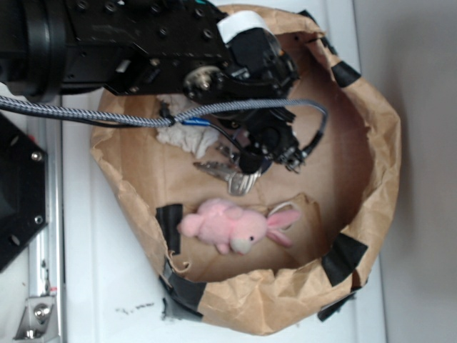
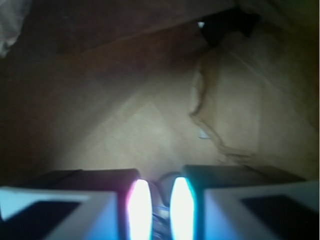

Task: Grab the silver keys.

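Exterior view shows a brown paper bag lying open on a white surface. Inside the bag, at its left part, a crumpled white paper wad lies under the black arm. To the right of the wad the silver keys rest on the bag floor, and the gripper stands right over them. Below the keys lies a pink plush bunny, apart from them. In the wrist view the fingers are pressed near together with metal between them, pinching the keys.
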`<state>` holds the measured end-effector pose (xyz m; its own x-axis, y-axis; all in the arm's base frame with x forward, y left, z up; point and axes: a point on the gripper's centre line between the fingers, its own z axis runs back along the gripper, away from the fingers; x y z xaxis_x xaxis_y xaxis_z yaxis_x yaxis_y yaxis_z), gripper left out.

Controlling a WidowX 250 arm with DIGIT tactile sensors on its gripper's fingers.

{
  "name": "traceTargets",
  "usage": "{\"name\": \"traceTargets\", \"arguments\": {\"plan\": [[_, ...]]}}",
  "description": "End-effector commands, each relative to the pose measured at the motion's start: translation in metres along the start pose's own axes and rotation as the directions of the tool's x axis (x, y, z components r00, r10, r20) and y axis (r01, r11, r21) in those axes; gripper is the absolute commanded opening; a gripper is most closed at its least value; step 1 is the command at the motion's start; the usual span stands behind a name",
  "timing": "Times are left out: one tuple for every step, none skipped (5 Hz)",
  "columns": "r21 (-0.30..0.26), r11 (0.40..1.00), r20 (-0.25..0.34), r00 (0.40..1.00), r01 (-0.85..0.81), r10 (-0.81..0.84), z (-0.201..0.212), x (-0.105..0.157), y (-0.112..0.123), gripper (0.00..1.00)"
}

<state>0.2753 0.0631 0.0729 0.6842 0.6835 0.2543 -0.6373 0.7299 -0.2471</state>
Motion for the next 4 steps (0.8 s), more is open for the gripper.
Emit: {"name": "traceTargets", "arguments": {"plan": [[-0.001, 0.996, 0.037, 0.996, 0.084, -0.084, 0.016, 0.009, 0.007, 0.00], [0.003, 0.991, 0.015, 0.991, 0.135, -0.135, 0.024, 0.009, 0.013, 0.00], [0.045, 0.984, 0.002, 0.985, 0.174, -0.174, 0.019, 0.009, 0.016, 1.00], [0.070, 0.976, 0.011, 0.978, 0.208, -0.209, 0.008, 0.006, 0.027, 1.00]]}}
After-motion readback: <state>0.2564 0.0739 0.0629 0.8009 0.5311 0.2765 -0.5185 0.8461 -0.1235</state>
